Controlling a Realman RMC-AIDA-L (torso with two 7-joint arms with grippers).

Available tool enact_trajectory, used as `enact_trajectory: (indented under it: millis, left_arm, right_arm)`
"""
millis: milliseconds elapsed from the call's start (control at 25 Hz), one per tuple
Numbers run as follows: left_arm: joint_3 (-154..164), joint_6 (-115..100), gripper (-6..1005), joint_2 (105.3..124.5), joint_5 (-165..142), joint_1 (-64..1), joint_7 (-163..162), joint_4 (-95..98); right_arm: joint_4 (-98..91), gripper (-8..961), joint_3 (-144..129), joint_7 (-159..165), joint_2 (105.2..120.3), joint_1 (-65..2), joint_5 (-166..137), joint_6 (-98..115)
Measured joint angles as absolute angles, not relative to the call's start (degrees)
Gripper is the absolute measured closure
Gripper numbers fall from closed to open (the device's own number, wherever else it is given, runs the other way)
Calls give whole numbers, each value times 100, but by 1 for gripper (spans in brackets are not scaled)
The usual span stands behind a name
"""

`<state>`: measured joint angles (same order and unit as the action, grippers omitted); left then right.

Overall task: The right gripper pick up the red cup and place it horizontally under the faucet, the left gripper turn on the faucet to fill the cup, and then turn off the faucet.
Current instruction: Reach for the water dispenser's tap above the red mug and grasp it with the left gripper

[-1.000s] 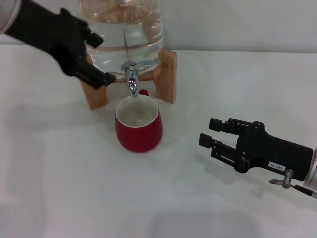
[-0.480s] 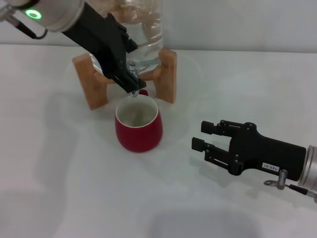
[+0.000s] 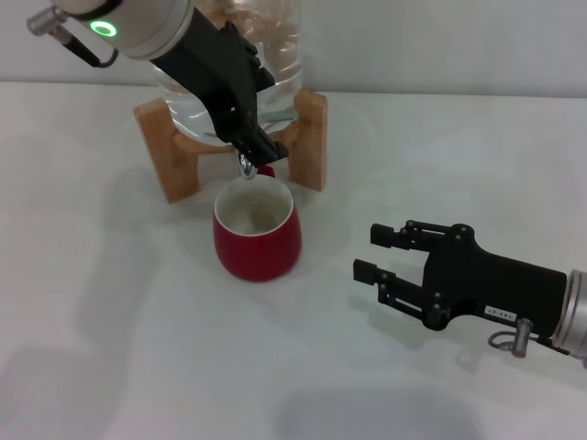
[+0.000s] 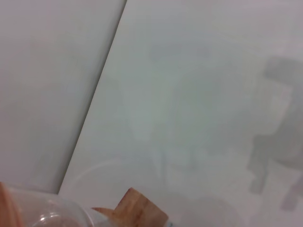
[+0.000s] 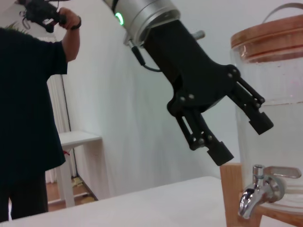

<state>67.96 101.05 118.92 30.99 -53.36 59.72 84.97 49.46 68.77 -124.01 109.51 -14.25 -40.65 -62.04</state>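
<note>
A red cup point(image 3: 257, 232) stands upright on a white counter point(image 3: 138, 348), directly under the spout of a small chrome faucet point(image 3: 246, 165). The faucet is fitted to a clear water jar point(image 3: 280, 55) resting in a wooden stand point(image 3: 167, 147).

The left gripper point(image 3: 259, 147) reaches down from the upper left, its arm showing a green light. Its jaws are spread apart and hover close above the faucet and its thin lever. In the right wrist view the same left gripper point(image 5: 241, 137) hangs just above the faucet point(image 5: 258, 191), jaws open, with a visible gap between its lower fingertip and the tap, so it does not appear to be touching the lever.

The right gripper point(image 3: 381, 252) lies off to the side, well apart from the cup, jaws partly open and holding nothing.

Progress, as a judgement: the first part looks done, since the cup sits beneath the spout and the right gripper has let go. The cup's cream inside looks dry or nearly so, and no stream of water can be seen, so filling seems not yet begun. Left to do: press the lever to open the faucet, let the cup fill, then close it.

A person point(image 5: 28, 109) in dark clothes stands in the background of the right wrist view.
</note>
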Motion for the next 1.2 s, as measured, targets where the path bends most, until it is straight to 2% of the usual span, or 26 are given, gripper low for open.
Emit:
enact_trajectory:
  millis: [360, 1200]
  left_arm:
    - [6895, 9907, 112, 11898, 3093, -5285, 5961, 8420]
    - [7111, 9012, 112, 11904, 3064, -5477, 6161, 7442]
  right_arm:
    - [4879, 485, 6874, -13435, 10977, -1358, -4064, -6189]
    - [4792, 485, 6998, -13516, 11032, -1395, -4070, -6166]
